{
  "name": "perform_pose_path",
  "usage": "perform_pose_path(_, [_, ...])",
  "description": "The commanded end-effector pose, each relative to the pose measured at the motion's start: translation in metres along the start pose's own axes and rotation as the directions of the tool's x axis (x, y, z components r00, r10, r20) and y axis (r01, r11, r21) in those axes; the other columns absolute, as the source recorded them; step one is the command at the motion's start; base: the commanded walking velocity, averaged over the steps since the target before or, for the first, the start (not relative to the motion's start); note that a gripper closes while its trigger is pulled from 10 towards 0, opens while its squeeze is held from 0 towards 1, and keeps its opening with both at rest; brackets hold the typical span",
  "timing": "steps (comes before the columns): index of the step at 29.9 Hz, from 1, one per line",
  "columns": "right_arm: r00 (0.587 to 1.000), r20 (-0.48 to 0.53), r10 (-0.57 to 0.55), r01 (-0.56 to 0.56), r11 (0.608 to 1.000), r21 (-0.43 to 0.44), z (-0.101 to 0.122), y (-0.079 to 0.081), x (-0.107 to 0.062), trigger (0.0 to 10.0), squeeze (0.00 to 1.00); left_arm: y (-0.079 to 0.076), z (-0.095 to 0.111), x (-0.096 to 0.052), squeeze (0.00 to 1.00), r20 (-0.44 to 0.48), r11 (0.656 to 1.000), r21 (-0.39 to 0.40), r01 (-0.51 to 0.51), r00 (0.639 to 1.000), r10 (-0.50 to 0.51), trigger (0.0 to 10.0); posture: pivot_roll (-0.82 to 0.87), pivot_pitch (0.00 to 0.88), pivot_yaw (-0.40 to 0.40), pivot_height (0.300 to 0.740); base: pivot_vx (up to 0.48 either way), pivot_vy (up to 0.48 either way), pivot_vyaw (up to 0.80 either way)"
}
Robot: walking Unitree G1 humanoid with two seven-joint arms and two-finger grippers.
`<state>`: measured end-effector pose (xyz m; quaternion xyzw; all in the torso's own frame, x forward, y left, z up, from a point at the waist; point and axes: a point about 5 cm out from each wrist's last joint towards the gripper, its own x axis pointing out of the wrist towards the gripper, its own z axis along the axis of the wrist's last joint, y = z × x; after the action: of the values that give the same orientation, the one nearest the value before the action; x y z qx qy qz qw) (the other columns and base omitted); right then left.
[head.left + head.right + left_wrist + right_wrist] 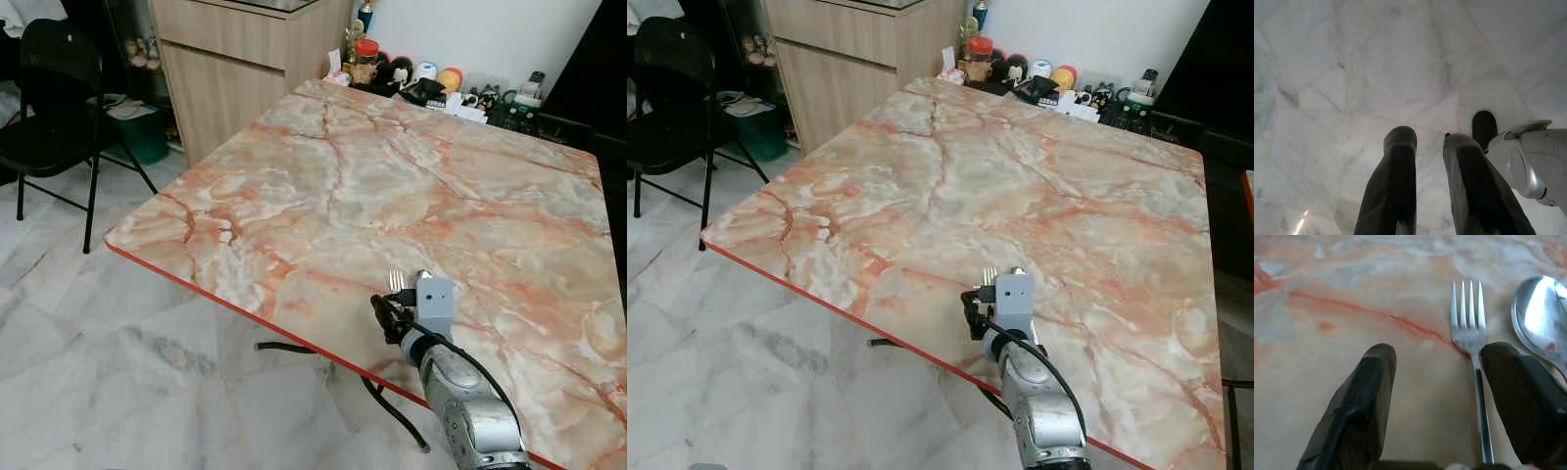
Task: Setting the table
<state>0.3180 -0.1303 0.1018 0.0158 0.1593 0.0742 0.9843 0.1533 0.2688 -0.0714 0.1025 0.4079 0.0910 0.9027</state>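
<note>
Table (323,166): large, square, marbled top in peach, orange and grey, red edge band, dark metal legs beneath. Floor (88,343): white and grey marble tiles, polished. Chair (49,108): black, folding type, at far left, well apart from the table. Cabinet (235,59): light wood, drawer fronts, beyond the table's far corner. Bin (142,132): green, beside the cabinet. Wall (470,34): white. Clutter (421,83): jars, figurines and small items along the table's far edge.

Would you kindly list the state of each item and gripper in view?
Fork: flat on the marble table, tines away from the wrist.
Spoon: flat beside the fork, bowl up.
Right gripper: open, over the fork.
Left gripper: open, above the floor.
</note>
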Motion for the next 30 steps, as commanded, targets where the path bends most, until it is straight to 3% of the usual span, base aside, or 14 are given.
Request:
perform_pose_path(1, [1.0,-0.02,-0.02,0.019,1.0,-0.009,-0.002,-0.003,0.0,10.0,0.0,-0.002,-0.012,-0.004,0.0,-0.044,1.0,0.009,0.01,0.999,-0.009,10.0,0.08,0.174,-0.057,0.74,0.0,0.0,0.0])
perform_pose_path(30, [0.996,-0.073,-0.056,0.054,0.998,-0.018,-0.012,-0.007,0.003,10.0,0.0,-0.005,-0.016,-0.005,0.0,-0.046,0.999,0.038,0.031,0.999,-0.03,10.0,0.09,0.135,-0.051,0.74,0.0,0.0,0.0])
